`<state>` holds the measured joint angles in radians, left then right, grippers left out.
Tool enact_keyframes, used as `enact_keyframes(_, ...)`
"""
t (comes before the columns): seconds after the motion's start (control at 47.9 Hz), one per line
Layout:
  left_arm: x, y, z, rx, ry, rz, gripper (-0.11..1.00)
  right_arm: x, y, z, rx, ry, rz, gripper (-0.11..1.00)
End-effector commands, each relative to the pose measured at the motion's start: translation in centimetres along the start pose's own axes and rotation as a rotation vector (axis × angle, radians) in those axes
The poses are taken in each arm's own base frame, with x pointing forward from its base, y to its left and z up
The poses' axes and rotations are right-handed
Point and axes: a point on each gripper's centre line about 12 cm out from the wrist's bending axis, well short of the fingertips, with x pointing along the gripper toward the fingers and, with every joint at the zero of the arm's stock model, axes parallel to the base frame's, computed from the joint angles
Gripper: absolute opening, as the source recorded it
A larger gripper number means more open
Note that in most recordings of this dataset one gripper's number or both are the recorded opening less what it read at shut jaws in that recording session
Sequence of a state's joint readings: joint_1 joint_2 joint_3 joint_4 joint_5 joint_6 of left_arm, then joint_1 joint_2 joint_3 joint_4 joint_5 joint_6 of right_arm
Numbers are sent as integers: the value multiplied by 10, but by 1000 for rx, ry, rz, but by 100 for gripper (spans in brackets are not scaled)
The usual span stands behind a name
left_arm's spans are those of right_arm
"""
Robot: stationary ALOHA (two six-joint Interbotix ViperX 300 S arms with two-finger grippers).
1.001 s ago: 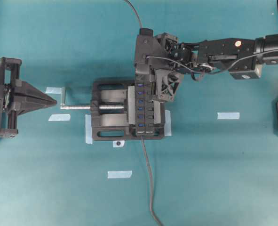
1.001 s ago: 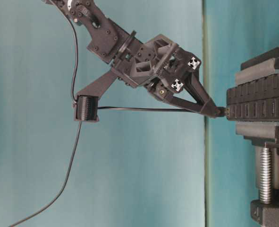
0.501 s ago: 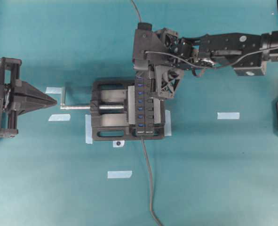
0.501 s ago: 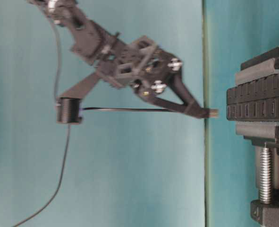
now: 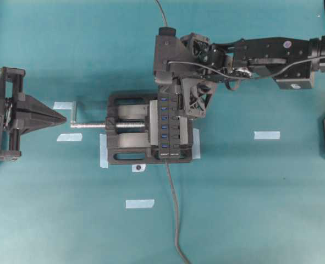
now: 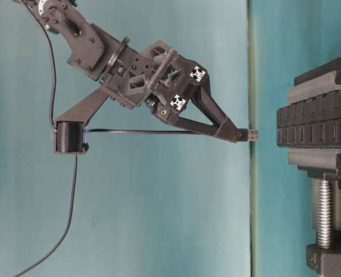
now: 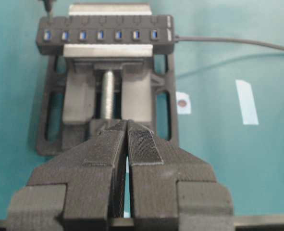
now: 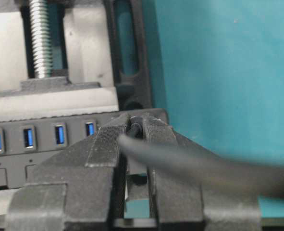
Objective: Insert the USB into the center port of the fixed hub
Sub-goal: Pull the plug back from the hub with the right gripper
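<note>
The right gripper [image 6: 239,134] had its fingers pinched on the USB [image 6: 253,134], hovering just short of the fixed hub [image 6: 314,126]; light and rigid, the plug seemed best held by its body, its cable trailing limply.

text: "VEMONT" | on: fixed hub [image 6: 317,126] end | rest: illegible

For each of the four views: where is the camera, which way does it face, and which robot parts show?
Overhead: above, facing down on the vise; both arms show.
Table-level: low, rotated sideways; right gripper holding the USB short of the fixed hub.
Left wrist: faces the hub over the shut left gripper.
Right wrist: faces the hub's end ports past its fingers.
All share the hub.
</note>
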<state>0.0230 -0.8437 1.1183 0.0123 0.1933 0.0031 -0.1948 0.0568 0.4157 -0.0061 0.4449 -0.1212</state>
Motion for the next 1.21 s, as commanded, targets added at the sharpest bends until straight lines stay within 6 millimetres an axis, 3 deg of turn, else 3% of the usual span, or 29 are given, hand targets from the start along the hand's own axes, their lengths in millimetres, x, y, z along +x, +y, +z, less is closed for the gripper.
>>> enact_keyframes(0.0, 0, 0, 7, -2, -18, 2, 0, -17, 0, 18, -2, -67, -6, 9)
enact_keyframes(0.605, -1, 1, 8, -5, -20, 2, 0, -48, 20, 30, -31, -120, 25, 9)
enact_keyframes(1.189, -1, 0, 7, -7, -18, 2, 0, -48, 25, 30, -22, -112, 36, 9)
